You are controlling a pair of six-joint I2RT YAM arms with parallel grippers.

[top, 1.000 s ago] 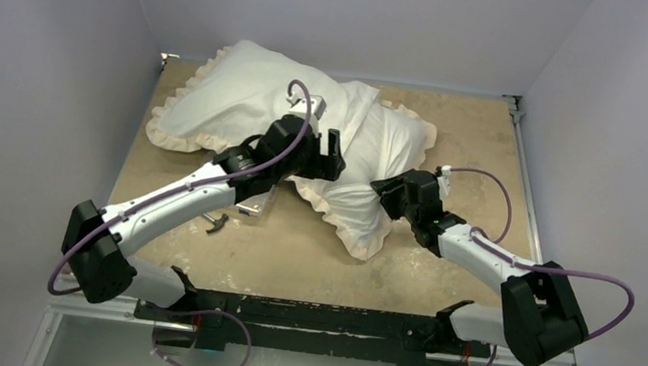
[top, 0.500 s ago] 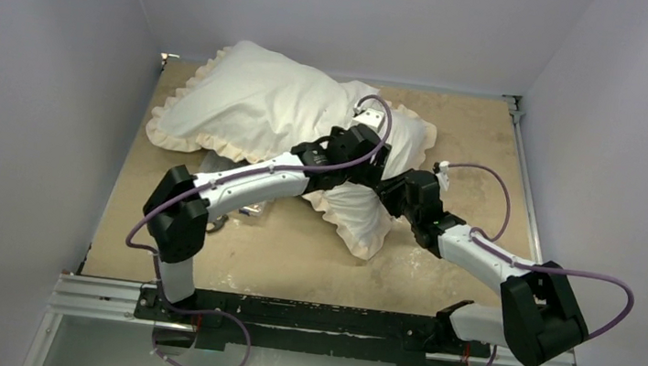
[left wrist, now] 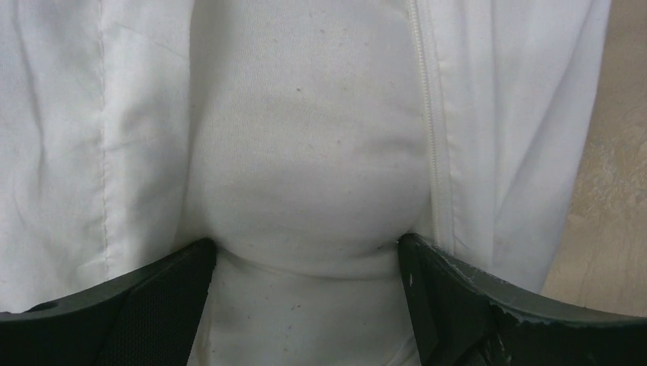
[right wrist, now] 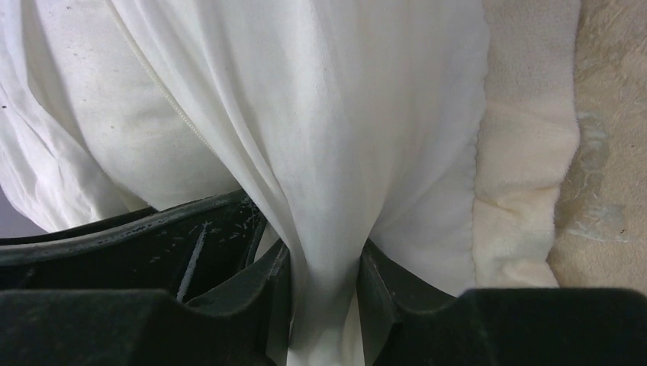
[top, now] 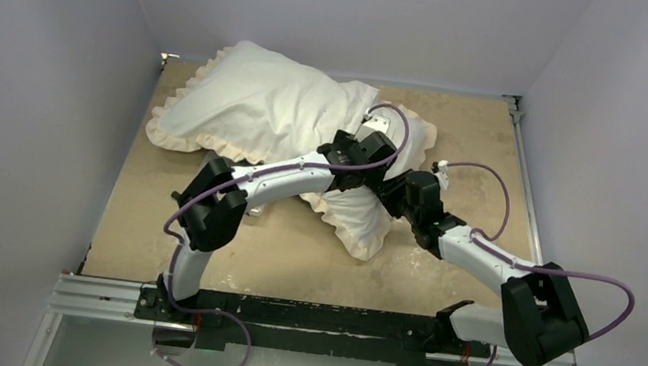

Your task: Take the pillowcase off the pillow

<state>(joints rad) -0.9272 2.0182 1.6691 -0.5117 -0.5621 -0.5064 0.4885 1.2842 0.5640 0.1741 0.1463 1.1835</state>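
The right gripper (right wrist: pixel 324 297) pinches a fold of limp white frilled pillowcase (right wrist: pixel 336 137); the left gripper (left wrist: pixel 305 263), jaws spread, straddles the plump smooth white pillow (left wrist: pixel 305 168).

light: even, diffuse, from above | shadows: soft, under the arms and beneath the pillowcase (top: pixel 255 106) | glare: none, whites slightly flat | top view: sharp, dim grey walls | wrist views: fabric crisp, dark fingers (left wrist: pixel 458 305) at bottom edge soft, close-up | distortion: slight at top-view edges
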